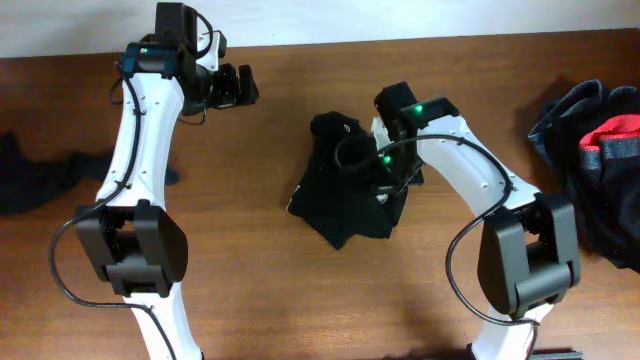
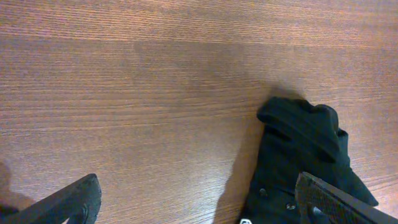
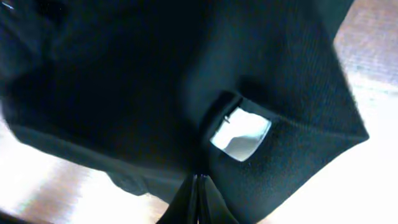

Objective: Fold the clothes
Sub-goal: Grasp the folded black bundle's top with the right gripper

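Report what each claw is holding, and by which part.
The right claw is shut above the crumpled soft black fabric garment, holding nothing. The left claw is open and holds nothing.

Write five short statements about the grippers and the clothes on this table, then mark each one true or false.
1. The right gripper is shut above the black garment. True.
2. The left gripper grips that garment. False: it is open over bare table, holding nothing.
3. A pile of clothes with red in it lies at the table's right edge. True.
4. The black garment lies flat and neatly folded. False: it is bunched in a heap.
5. The table top is white. False: it is brown wood.
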Controlling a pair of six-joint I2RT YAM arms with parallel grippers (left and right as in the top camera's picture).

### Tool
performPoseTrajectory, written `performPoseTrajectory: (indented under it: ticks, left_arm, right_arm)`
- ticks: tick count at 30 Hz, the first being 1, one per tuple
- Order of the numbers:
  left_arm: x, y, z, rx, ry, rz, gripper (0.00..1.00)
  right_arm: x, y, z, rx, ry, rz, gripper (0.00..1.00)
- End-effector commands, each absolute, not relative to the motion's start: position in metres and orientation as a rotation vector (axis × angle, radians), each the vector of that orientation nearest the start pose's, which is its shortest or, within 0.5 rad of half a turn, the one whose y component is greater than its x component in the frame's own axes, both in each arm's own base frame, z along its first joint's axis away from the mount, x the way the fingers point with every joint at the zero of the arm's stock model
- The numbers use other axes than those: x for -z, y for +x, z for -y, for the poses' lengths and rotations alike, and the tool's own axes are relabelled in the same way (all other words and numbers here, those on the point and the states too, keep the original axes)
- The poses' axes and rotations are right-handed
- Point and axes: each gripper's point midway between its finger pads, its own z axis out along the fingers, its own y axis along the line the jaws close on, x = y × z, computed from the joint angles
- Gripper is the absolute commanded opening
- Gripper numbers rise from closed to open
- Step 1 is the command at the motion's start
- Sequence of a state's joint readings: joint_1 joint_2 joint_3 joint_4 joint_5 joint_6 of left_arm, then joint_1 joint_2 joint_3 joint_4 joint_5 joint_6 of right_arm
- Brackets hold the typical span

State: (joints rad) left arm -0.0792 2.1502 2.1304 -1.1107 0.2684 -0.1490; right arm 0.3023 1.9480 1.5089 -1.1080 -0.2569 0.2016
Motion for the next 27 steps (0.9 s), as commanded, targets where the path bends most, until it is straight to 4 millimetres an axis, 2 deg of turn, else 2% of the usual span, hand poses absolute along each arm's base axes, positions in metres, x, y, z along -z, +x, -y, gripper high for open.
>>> performPoseTrajectory:
  ticks: [1,2,4,8,11,12,19,27]
  left_arm:
    - [-0.195,0.507,0.083,0.406,0.023,-2.654,0.99]
    - [-0.195,0.507,0.083,0.404,0.023,-2.654,0.99]
    - [-0.194,0.506,0.083,0.404,0.022,-2.661,0.99]
    - [-0.191,0.5,0.083,0.404,0.017,-2.688,0.99]
    - [-0.188,0.492,0.084,0.403,0.032,-2.722,0.99]
    - [-0.185,0.486,0.086,0.402,0.046,-2.745,0.99]
    - [-0.18,0.466,0.11,0.395,0.258,-2.795,0.99]
    - [-0.176,0.444,0.15,0.393,0.497,-2.81,0.99]
  right_arm:
    - [-0.065,0.339,-0.147,-0.368,-0.131,-3.166,0.09]
    - [-0.065,0.34,-0.147,-0.37,-0.131,-3.162,0.12]
    - [-0.066,0.341,-0.148,-0.389,-0.127,-3.155,0.23]
    - [-0.073,0.351,-0.153,-0.491,-0.105,-3.116,0.51]
    - [-0.083,0.365,-0.159,-0.594,-0.102,-3.056,0.6]
    - [-0.089,0.371,-0.164,-0.662,-0.148,-3.011,0.64]
    - [-0.092,0.385,-0.17,-0.664,-0.329,-2.907,0.64]
    - [-0.094,0.4,-0.172,-0.632,-0.481,-2.805,0.5]
